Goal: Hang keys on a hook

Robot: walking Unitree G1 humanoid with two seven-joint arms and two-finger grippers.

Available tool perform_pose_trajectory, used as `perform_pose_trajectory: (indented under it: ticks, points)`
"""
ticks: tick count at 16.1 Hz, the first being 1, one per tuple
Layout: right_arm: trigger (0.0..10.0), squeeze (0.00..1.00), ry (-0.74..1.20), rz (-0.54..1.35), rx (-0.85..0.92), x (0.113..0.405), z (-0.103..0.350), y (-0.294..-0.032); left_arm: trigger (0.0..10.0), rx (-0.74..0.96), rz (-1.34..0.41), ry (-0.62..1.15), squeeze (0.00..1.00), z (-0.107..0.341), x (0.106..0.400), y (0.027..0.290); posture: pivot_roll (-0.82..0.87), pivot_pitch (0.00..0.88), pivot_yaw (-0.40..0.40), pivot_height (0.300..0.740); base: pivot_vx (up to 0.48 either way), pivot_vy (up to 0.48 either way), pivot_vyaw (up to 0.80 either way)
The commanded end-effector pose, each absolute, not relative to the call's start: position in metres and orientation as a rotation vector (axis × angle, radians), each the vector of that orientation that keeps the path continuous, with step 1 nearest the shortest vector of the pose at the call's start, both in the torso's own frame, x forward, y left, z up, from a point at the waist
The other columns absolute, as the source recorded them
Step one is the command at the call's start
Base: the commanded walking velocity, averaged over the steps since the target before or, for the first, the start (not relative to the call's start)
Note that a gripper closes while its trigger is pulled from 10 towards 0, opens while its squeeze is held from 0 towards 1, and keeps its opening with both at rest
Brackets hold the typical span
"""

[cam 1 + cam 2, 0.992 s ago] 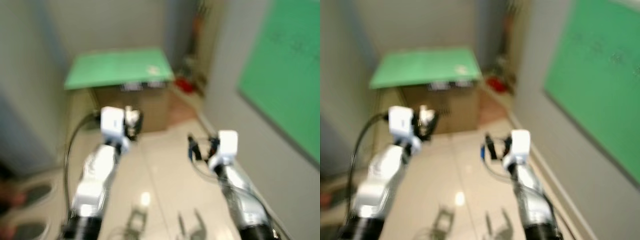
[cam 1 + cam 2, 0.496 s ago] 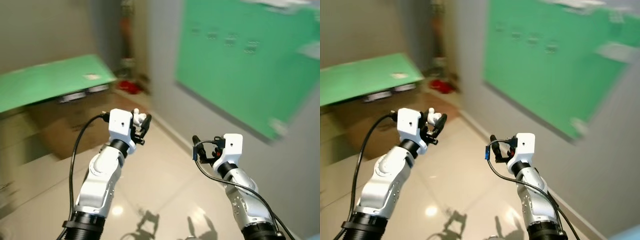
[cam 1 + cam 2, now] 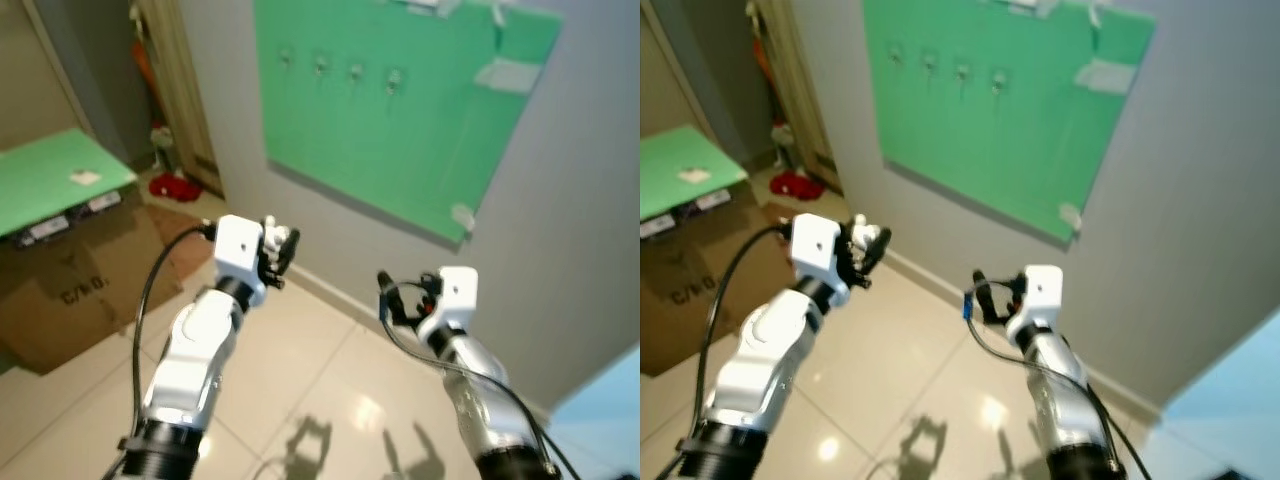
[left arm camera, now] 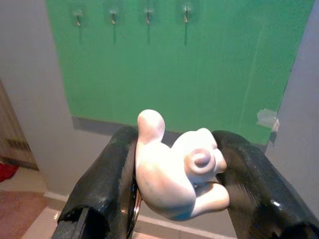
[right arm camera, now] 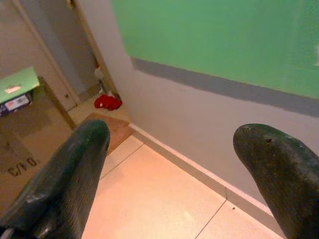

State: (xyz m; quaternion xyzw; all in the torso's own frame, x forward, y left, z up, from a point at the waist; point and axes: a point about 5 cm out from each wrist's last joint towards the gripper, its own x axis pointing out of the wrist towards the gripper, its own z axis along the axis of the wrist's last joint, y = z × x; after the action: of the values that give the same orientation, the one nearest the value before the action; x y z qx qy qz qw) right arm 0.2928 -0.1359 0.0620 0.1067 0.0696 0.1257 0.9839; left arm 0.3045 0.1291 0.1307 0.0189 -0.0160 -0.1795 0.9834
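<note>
Silver robot arms reach forward over a glossy beige tiled floor (image 3: 330,370). Nearest, the left gripper (image 4: 174,174) has its 2 black fingers (image 4: 107,174) clamped around a white, rounded figurine keychain (image 4: 179,174), with a metal key ring (image 4: 134,201) peeking out beside one finger; in the head views this gripper is raised in front of the robot, holding the keys (image 3: 275,240) in the air, apart from the wall. The right gripper (image 5: 169,164) is held up to the right somewhat lower, its 2 fingers spread wide with nothing between them. Beyond both grippers stands a grey wall (image 3: 560,200) carrying a large green board (image 3: 400,110). Along the upper part of the board sits a row of 4 small hooks (image 4: 148,14), all well ahead of the keys. To the far left, a cardboard box (image 3: 70,290) with a green sheet (image 3: 50,180) on top rests on the floor, and something red (image 3: 178,186) lies in the corner behind it.
</note>
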Motion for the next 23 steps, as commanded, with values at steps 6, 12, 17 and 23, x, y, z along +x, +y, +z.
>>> perform_pose_trajectory:
  ticks: [6,12,17,23]
  points:
    - [10.0,0.00,0.140,0.230,0.202,0.291,0.060,-0.141,0.0,0.049,-0.412,-0.036,0.00,0.130,0.303,0.122,-0.07,0.000,0.034,0.717,0.000,0.000,-0.59]
    - [10.0,0.00,0.101,0.232,0.195,0.292,0.064,-0.139,0.0,0.050,-0.418,-0.038,0.00,0.131,0.303,0.122,-0.07,0.000,0.039,0.717,0.000,0.000,-0.39]
    - [10.0,0.00,0.087,0.268,0.187,0.293,0.067,-0.135,0.0,0.072,-0.377,-0.060,0.00,0.137,0.308,0.124,-0.07,0.000,0.036,0.740,0.000,0.000,0.00]
    - [10.0,0.00,0.105,0.379,0.152,0.293,0.071,-0.123,0.0,0.158,-0.269,-0.131,0.00,0.161,0.330,0.132,-0.07,0.000,0.044,0.740,0.000,0.000,0.00]
